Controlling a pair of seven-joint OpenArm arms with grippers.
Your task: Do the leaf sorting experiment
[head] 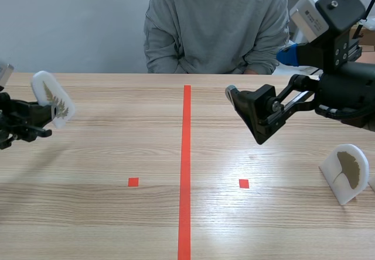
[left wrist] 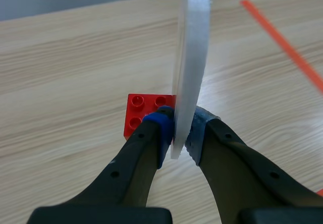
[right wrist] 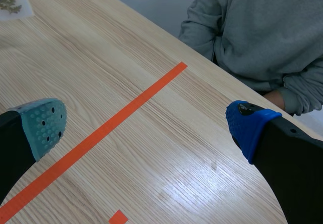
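- Holding the fern card: the left gripper is clamped on the card's lower edge, with its pads pressed against both faces.
- Left wrist view: the card shows edge-on and rises upright from between the fingers.
- A red brick is up off the table, at the card's back face beside the left fingertips. Cannot tell whether the card touches the brick.
- The fern card is at the table's far left, well apart from the tape line, with its leaf face turned toward the middle.
- The right gripper is spread wide with nothing between its fingers. One pad is grey-green, the other blue. It hovers above the table, right of the tape line.
- The ginkgo card stands upright on the table at the near right, below the right arm and apart from its gripper.
- A person in a grey hoodie sits across the table, behind the far end of the line.
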